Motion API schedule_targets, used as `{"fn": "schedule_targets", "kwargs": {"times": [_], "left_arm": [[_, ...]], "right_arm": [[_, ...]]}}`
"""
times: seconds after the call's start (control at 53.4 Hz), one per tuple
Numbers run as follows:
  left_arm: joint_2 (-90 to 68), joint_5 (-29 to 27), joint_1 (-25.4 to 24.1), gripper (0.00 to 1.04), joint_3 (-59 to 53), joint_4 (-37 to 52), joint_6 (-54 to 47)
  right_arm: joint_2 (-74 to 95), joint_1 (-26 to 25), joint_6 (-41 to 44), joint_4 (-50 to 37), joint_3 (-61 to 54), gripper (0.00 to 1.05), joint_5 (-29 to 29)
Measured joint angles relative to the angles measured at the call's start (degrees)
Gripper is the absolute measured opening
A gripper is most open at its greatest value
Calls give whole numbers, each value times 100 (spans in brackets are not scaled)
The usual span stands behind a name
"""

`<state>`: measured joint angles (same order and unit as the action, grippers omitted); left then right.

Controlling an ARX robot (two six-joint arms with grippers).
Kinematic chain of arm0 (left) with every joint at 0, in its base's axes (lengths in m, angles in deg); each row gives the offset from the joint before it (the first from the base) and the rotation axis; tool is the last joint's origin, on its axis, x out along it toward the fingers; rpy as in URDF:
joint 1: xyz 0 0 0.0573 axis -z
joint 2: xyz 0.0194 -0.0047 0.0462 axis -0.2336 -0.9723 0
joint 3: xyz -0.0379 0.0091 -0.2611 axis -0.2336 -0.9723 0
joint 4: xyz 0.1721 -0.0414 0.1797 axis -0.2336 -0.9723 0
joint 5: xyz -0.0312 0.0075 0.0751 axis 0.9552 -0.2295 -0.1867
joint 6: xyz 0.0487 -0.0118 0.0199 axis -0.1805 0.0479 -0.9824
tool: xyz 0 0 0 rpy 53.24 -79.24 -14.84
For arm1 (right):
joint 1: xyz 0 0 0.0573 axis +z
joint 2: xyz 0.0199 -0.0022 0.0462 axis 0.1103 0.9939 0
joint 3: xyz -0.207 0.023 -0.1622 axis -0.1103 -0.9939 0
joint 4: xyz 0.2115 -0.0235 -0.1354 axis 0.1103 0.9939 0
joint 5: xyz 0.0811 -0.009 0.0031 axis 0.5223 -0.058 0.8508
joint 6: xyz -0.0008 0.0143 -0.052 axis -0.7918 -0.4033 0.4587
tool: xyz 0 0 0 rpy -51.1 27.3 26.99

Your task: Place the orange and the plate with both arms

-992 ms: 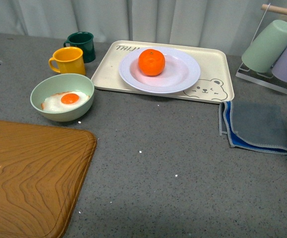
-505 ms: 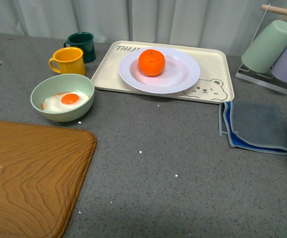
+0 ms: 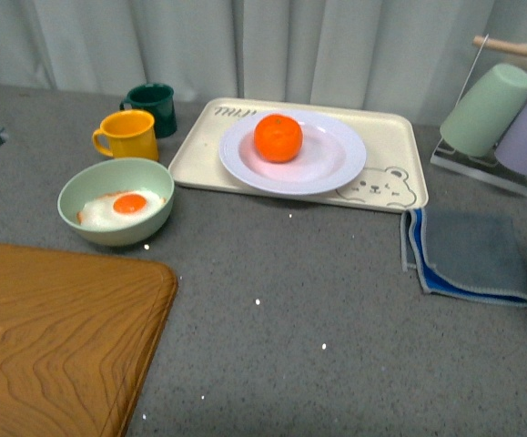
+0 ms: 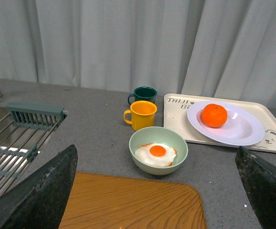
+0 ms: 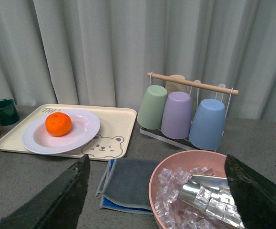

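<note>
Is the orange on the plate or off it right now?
On it. The orange sits inside the white plate, toward its left side, and the plate rests on the bear tray.

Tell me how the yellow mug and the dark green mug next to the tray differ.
The yellow mug is bright yellow; the dark green mug is deep green. The yellow mug stands nearer the robot, beside the green bowl; the dark green mug stands behind it, closer to the curtain. The yellow mug's handle shows plainly on its side; the dark green mug's handle also shows, on its left side. Both stand upright, look empty, and sit off the tray.
</note>
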<state>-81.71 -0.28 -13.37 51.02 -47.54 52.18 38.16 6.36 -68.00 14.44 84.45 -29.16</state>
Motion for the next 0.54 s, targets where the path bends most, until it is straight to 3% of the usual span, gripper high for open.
{"fn": "schedule_targets", "kwargs": {"times": [0.056,0.543], "left_arm": [[0,2,0,98,0,0,2],[0,2,0,98,0,0,0]], "right_arm": [[0,0,-7,0,0,97,0],[0,0,-2,0,0,95,0]]}}
